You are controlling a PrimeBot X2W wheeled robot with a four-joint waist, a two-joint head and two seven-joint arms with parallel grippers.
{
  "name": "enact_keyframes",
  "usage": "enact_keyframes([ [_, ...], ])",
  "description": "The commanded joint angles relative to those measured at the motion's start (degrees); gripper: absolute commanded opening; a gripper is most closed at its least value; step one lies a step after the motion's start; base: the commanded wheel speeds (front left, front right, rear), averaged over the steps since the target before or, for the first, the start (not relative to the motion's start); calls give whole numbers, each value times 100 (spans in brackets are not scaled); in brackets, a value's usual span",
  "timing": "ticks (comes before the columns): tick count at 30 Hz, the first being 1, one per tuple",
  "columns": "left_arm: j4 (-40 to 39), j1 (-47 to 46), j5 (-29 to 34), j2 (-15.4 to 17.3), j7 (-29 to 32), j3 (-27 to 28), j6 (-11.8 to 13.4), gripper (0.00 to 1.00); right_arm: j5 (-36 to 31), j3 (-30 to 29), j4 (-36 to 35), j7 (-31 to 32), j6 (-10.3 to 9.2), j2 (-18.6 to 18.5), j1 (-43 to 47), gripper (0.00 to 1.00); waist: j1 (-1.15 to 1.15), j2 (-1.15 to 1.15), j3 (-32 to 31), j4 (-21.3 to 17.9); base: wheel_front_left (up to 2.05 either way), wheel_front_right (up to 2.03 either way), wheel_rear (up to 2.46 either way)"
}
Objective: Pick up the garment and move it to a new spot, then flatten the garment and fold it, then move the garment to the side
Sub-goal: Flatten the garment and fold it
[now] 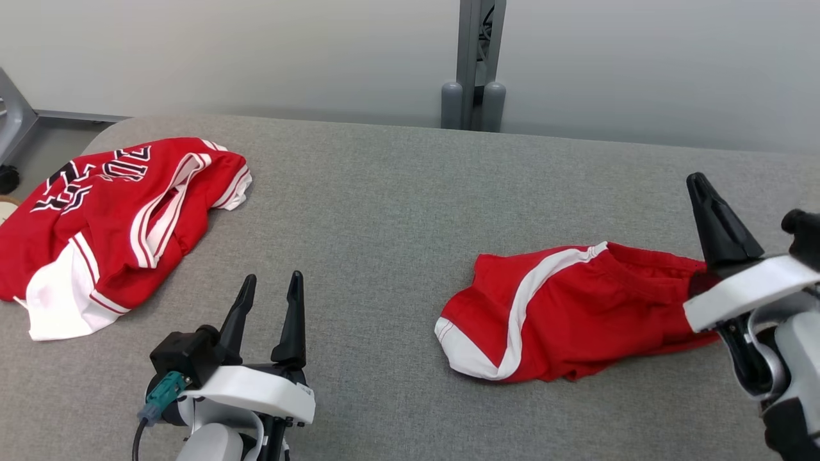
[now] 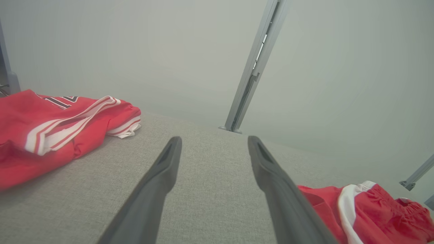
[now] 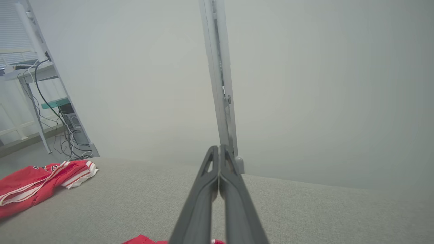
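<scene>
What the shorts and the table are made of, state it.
Shorts: thin, soft sports fabric, probably polyester, matte red; it wrinkles and gathers at the waistband. Table: grey woven cloth cover, matte; a fine flecked weave shows.

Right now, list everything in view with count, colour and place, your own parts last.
jersey: one, red with white trim and black lettering, crumpled at the table's left end
shorts: one, red with a white stripe, on the table's right side
table: one, grey fabric top, under both garments
post: one, grey, upright behind the table's far edge
left gripper: one, dark fingers, open, over bare table between the garments
right gripper: one, dark fingers, shut, at the shorts' right end
</scene>
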Motion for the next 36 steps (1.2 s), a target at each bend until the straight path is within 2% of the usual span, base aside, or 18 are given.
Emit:
enact_keyframes([
  [1,-20,70,51,22,-5,48,-24,100,-620,-395,-410,-21,3,177,445,0,0,0,-47,-44,0,0,0],
  [5,-25,112,80,24,-5,79,-38,100,-1479,-1098,-1198,-24,3,680,1214,0,0,0,-120,-87,0,0,0],
  [9,-14,195,99,24,-5,126,-58,100,-1863,-1449,-1575,-25,2,1069,1861,0,0,0,-170,-123,0,0,0],
  [15,4,183,115,22,-5,158,-76,100,-2073,-1568,-1644,-25,2,1253,2142,0,0,0,-170,-145,0,0,0],
  [16,7,178,110,23,-5,155,-77,100,-2125,-1577,-1639,-26,2,1247,2138,44,0,0,-169,-147,0,0,0],
  [17,13,173,103,22,-5,152,-73,100,-2162,-1595,-1664,-26,2,1240,2105,100,0,0,-166,-148,0,0,0],
  [22,98,147,40,24,-5,96,-67,100,-2269,-1677,-1709,-26,2,1223,1969,100,0,0,-142,-118,0,0,0],
  [28,164,141,20,22,-5,10,-58,100,-2187,-1347,-1333,95,2,953,1535,100,0,0,-135,-41,0,0,0],
  [29,178,144,-9,23,-5,-18,-54,100,-1947,-1206,-1105,515,2,864,1269,100,0,0,-146,-14,0,0,0],
  [34,207,187,-36,22,-4,-79,-70,100,-1259,-705,-934,2052,2,507,755,100,0,0,-184,68,0,0,0],
  [36,215,213,-54,24,-4,-104,-66,100,-958,-717,-903,2692,2,434,618,100,0,0,-201,98,0,0,0],
])
